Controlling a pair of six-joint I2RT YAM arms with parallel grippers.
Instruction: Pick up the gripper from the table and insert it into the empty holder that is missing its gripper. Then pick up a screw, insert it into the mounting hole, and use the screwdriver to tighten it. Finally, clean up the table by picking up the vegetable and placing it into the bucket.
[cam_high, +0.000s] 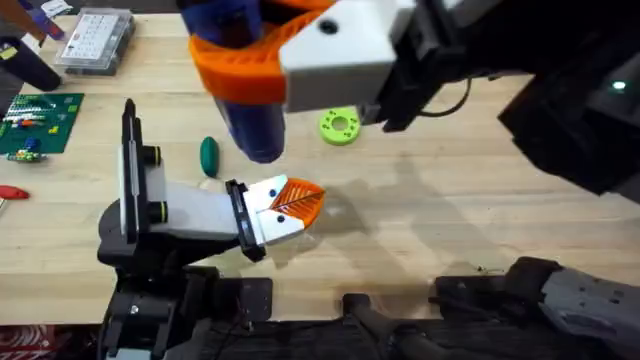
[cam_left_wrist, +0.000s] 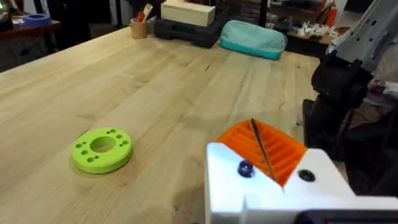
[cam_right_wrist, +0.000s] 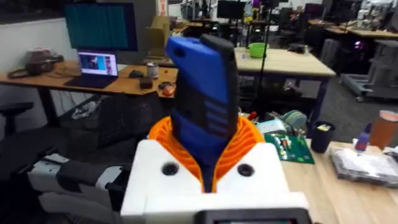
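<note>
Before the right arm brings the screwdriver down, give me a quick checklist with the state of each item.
1. Screwdriver clamped in the right gripper: ok.
2. Gripper seated at the black plate end of the holder: ok.
3. Screw sitting in the mounting hole: cannot tell.
4. Vegetable in the bucket: not ok; it lies on the table beside the holder.

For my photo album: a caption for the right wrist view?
Right gripper shut on the blue screwdriver, held up.
</note>
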